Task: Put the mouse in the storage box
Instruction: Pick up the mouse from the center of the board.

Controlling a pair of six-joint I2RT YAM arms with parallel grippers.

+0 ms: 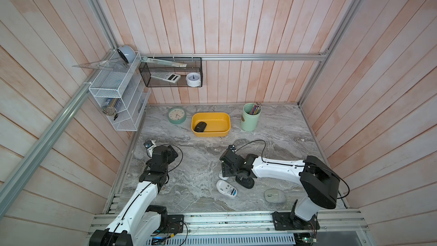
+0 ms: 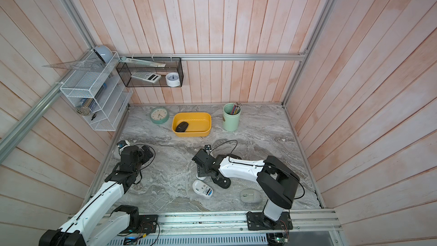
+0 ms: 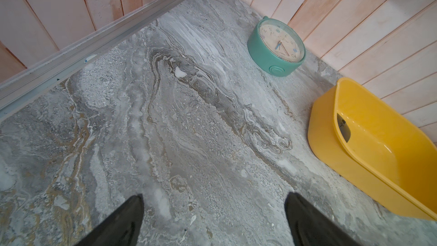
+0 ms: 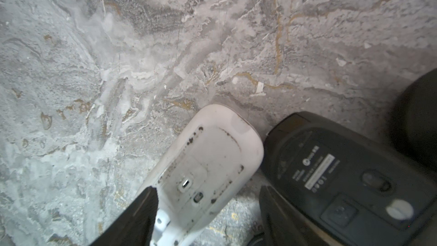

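Mouse (image 4: 208, 162), white, belly-up on table (image 1: 194, 166), your right claw (image 4: 207, 189) straddling it, jaws apart, one finger (image 4: 142, 209) touching, your left claw (image 3: 215, 196) gaping near box (image 1: 210, 134), black mouse (image 1: 200, 126) inside it.

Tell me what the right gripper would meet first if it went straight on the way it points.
Most likely the upturned white mouse, which lies between the fingers of the right gripper; the black mouse lies just beside that line.

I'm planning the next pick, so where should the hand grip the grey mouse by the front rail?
Come straight down on the grey mouse and pinch its two long sides at mid-body: it lies flat, buttons up, nothing touching it.
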